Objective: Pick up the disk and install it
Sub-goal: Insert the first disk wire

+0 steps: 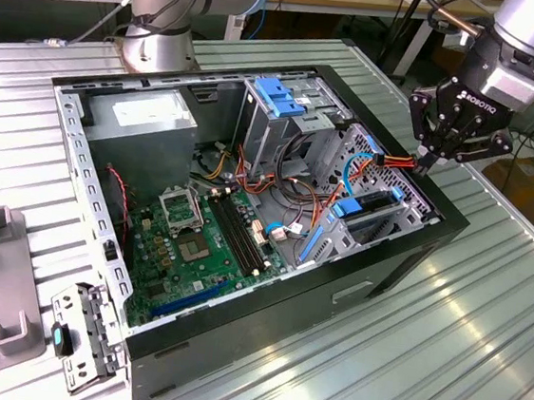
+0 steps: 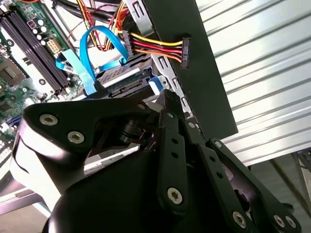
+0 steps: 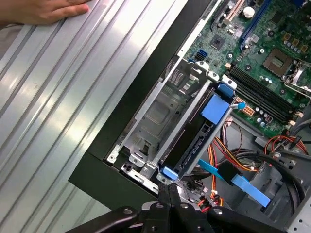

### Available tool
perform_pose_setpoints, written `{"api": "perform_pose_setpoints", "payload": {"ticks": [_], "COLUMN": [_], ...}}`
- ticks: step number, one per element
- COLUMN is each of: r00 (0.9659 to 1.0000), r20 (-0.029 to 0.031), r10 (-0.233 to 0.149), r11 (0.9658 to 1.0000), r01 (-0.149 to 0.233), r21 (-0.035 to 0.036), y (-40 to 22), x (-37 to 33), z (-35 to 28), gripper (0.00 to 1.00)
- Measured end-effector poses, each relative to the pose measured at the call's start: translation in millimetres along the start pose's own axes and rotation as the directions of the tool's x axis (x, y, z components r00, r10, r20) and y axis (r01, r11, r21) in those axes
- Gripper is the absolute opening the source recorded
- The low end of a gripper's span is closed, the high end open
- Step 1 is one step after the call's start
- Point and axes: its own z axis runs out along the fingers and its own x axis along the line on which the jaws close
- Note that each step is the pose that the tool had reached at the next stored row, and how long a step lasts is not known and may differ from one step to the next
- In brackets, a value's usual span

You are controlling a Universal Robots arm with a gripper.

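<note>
The gripper (image 3: 170,190) has its fingers pinched together, holding nothing. Just beyond the fingertips the disk (image 3: 192,141) stands on edge, blue-railed, slotted inside the drive cage (image 3: 160,111). The closed tips seem placed to press it home rather than grip it.

The black links of the jaws are seen drawn together at their tips, which lie just beside the near edge of the disk (image 2: 121,76). The disk is seated on edge in the metal cage (image 2: 164,68), directly ahead of the jaws, and a blue rail end (image 2: 156,83) is shown closest to the tips. A blue flat cable (image 2: 90,48) is looped beyond the disk. Farther ahead, a power cable (image 2: 155,47) of yellow, red, black and orange wires is draped, its black plug (image 2: 184,51) lying against the black case wall (image 2: 204,73). To one side of the jaws, outside that wall, the ribbed surface (image 2: 262,73) is seen; to the other side, the motherboard (image 2: 29,48).
</note>
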Motion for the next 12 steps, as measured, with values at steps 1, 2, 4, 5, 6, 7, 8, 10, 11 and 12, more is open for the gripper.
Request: {"api": "perform_pose_setpoints", "payload": {"ticks": [1, 2, 4, 5, 6, 7, 8, 10, 11, 12], "r00": [1.0000, 0.9999, 0.9997, 0.9996, 0.9993, 0.9992, 0.9990, 0.9987, 0.9984, 0.9982], "r20": [-0.0002, -0.0002, -0.0003, -0.0004, -0.0004, -0.0004, -0.0004, -0.0007, -0.0005, -0.0006], "r10": [-0.006, -0.011, -0.022, -0.029, -0.036, -0.041, -0.044, -0.052, -0.056, -0.060], "r11": [1.0000, 0.9999, 0.9997, 0.9996, 0.9993, 0.9992, 0.9990, 0.9987, 0.9984, 0.9982], "r01": [0.006, 0.011, 0.022, 0.029, 0.036, 0.041, 0.044, 0.052, 0.056, 0.060], "r21": [0.0000, 0.0001, 0.0001, 0.0002, 0.0003, 0.0003, 0.0004, 0.0004, 0.0005, 0.0005], "y": [-0.9, -1.9, -4.4, -5.8, -7.6, -9.1, -10.3, -14.4, -16.5, -18.3], "x": [-0.9, -1.5, -3.5, -4.3, -5.2, -5.5, -5.5, -4.1, -3.1, -2.3], "z": [0.0, 0.0, 0.0, 0.0, 0.0, 0.0, 0.0, -0.1, 0.0, 0.0], "gripper": [0.11, 0.11, 0.11, 0.11, 0.11, 0.11, 0.11, 0.11, 0.11, 0.11]}}
